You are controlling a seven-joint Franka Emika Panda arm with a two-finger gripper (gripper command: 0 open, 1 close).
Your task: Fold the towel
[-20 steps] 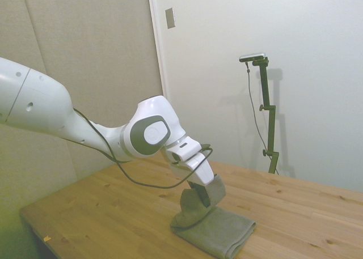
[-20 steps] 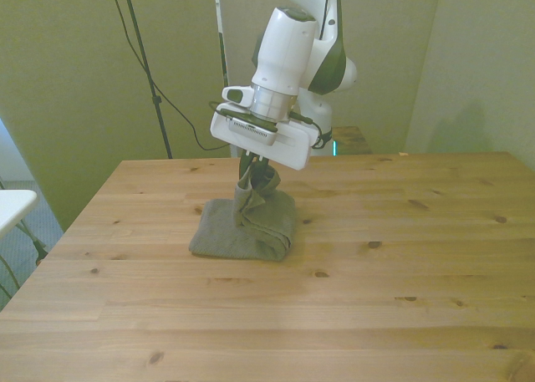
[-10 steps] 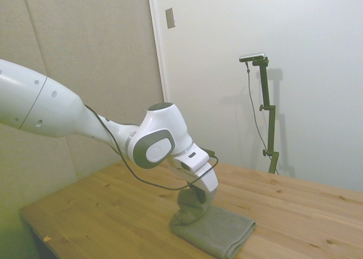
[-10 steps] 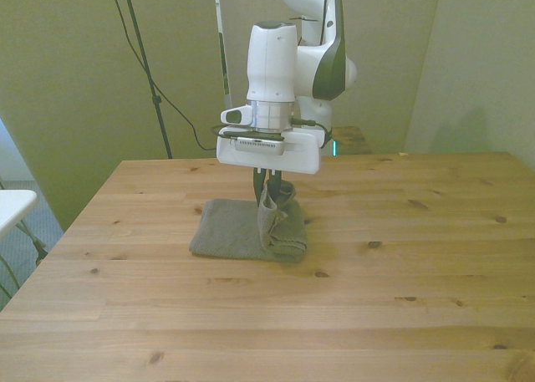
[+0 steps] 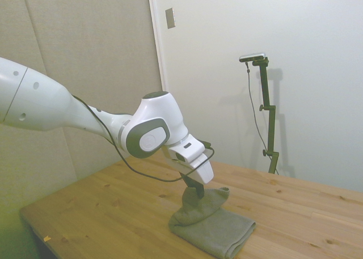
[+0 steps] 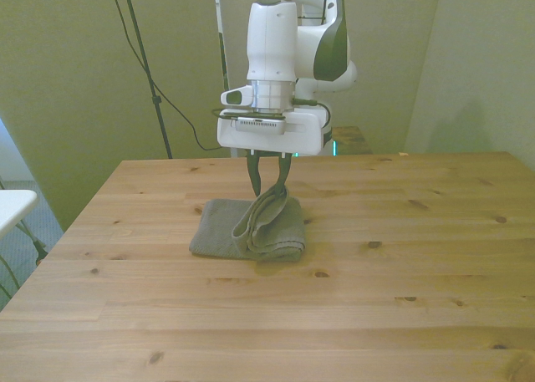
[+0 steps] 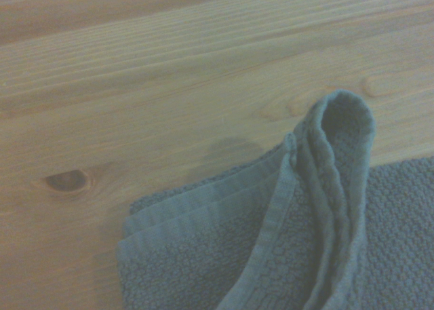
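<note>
White arm, grey joint cap, black cable, dark claw

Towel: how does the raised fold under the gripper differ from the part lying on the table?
The towel's raised fold stands up as a narrow ridge toward the gripper, while the flat part lies spread on the table. The raised fold sits at the front view's right end; the flat part stretches to that view's left. The fingers look parted above the fold and are nowhere near the flat part. Both are the same plain grey-brown cloth.

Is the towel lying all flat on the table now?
No. The towel is mostly flat, but one edge loops up between the open jaws of the gripper.
</note>
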